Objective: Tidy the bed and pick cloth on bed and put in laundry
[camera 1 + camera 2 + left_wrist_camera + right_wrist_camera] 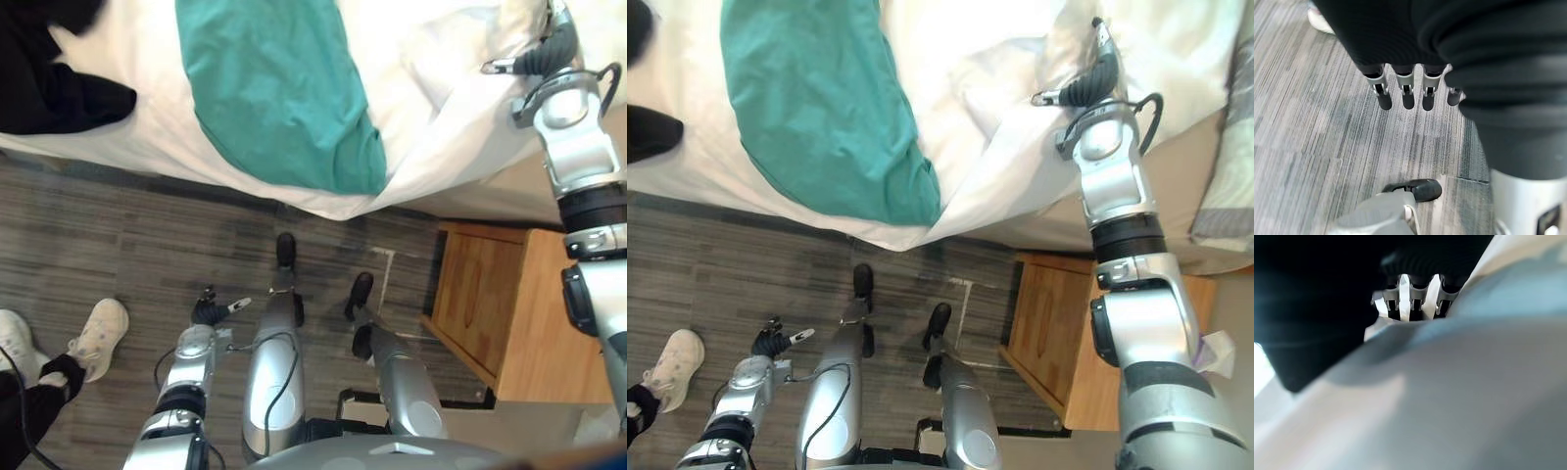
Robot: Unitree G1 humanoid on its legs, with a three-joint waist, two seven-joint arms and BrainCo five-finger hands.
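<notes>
**A:** Where's the cloth to collect?

**B:** The green cloth (284, 98) lies spread on the white bedding (441, 108), well to the left of the right hand (1087, 86). A black cloth (49, 88) sits farther left, beyond it.

**A:** And the hand itself?

**B:** It is pressed into a fold of the bedding. Its fingers are hidden there, so I can't tell whether it grips. The left hand (209, 311) hangs low over the floor (98, 225), fingers relaxed, empty.

**A:** Best approach?

**B:** I'd say draw the bedding smooth gently so the green cloth isn't dragged off the edge, then reach left for it.
</notes>
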